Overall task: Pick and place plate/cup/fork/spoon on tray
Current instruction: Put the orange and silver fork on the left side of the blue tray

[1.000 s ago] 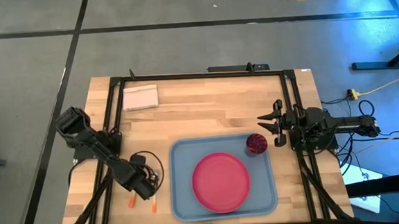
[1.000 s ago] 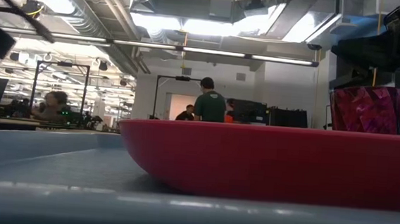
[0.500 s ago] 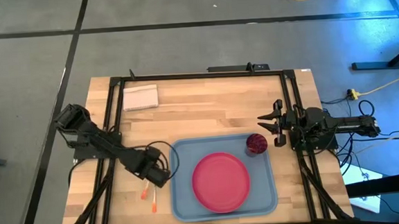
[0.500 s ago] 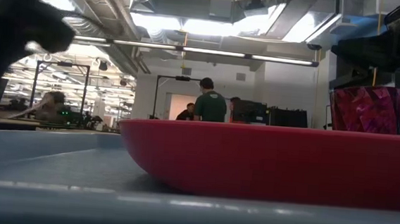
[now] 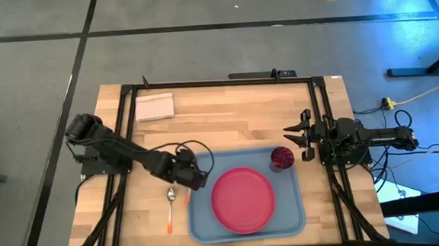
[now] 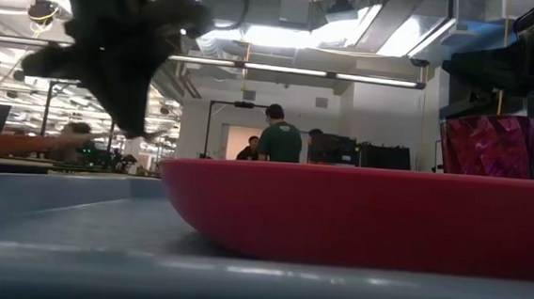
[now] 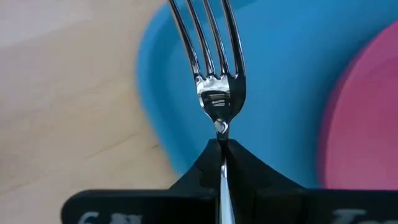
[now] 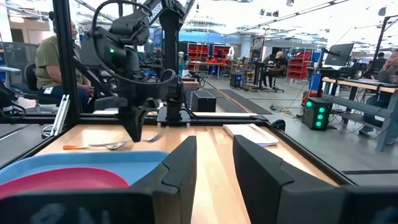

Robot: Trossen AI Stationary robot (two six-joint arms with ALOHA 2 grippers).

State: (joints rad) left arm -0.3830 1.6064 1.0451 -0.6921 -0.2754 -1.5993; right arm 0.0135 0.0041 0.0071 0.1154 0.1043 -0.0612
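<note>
My left gripper [image 5: 198,179] is shut on the fork [image 7: 211,62] at the left rim of the light-blue tray [image 5: 199,166]. The fork's tines stick out on the far side of the fingers, over the rim. The spoon [image 5: 170,210] lies on the wood left of the tray, bowl toward the far edge. The pink-red plate [image 5: 242,200] lies flat in the tray. The maroon cup [image 5: 282,158] stands in the tray's far right corner. My right gripper [image 5: 295,136] waits open beyond the cup, near the table's right edge. My left gripper pinches the fork's metal neck [image 7: 221,132], just behind the tines, between its two fingers. The fingers come slanting down from the table's left, and the fork lies roughly level across them with its handle toward the near edge. The fork is lifted clear, above the tray's left rim.
A white folded napkin [image 5: 154,107] lies at the table's far left. A black frame [image 5: 217,83] runs around the table's far and side edges. Bare wood lies between the napkin and the tray. People are in the room beyond the table.
My left gripper has gone from the near left of the table toward the right and a little toward the far edge, up to the tray's left rim, carrying the fork clear of the wood. The spoon has stayed where it was.
</note>
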